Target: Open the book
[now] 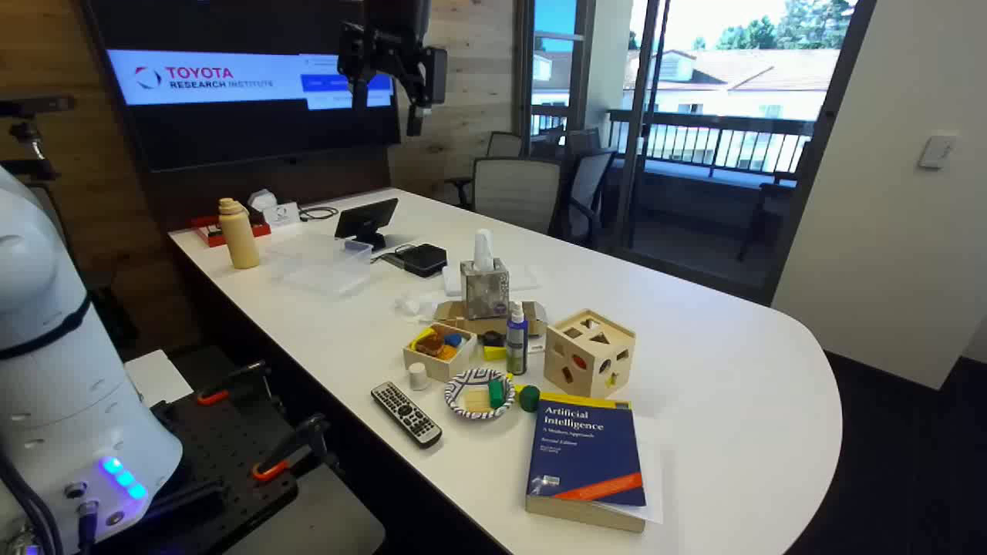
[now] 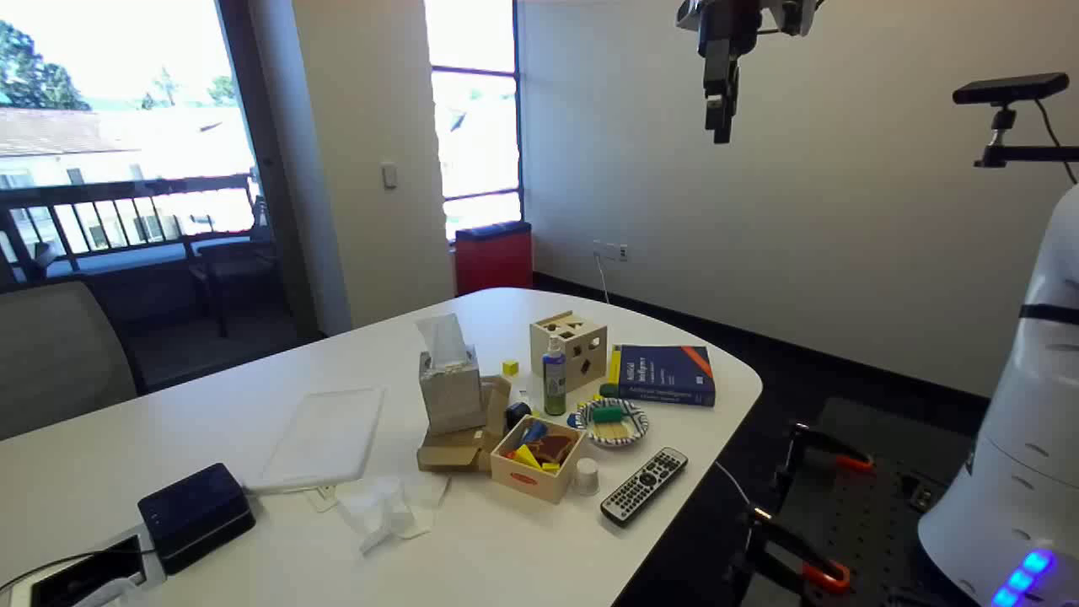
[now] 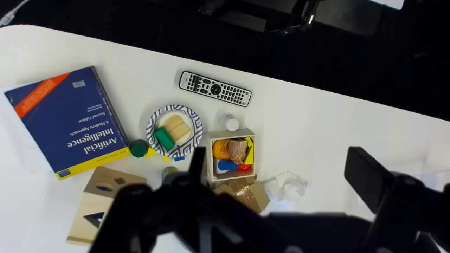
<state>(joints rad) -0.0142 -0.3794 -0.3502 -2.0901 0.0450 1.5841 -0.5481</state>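
Closed, cover up, the book [image 1: 584, 455] lies flat on the white table [image 1: 740, 370], its yellow-banded top pointing to the wooden shape box [image 1: 592, 361], its long axis running from there toward the table edge, spine facing the patterned plate [image 3: 194, 123]. High above, the gripper [image 1: 387, 113] hangs, fingers spread.

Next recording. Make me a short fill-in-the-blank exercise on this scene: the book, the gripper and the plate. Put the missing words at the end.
1. Of open or closed, the book is ____.
2. After "Artificial", the next word of its title is ____.
3. Of open or shut, the gripper is ____.
4. The colour of the darker block on the plate is ____.

Missing words: closed; Intelligence; open; green.
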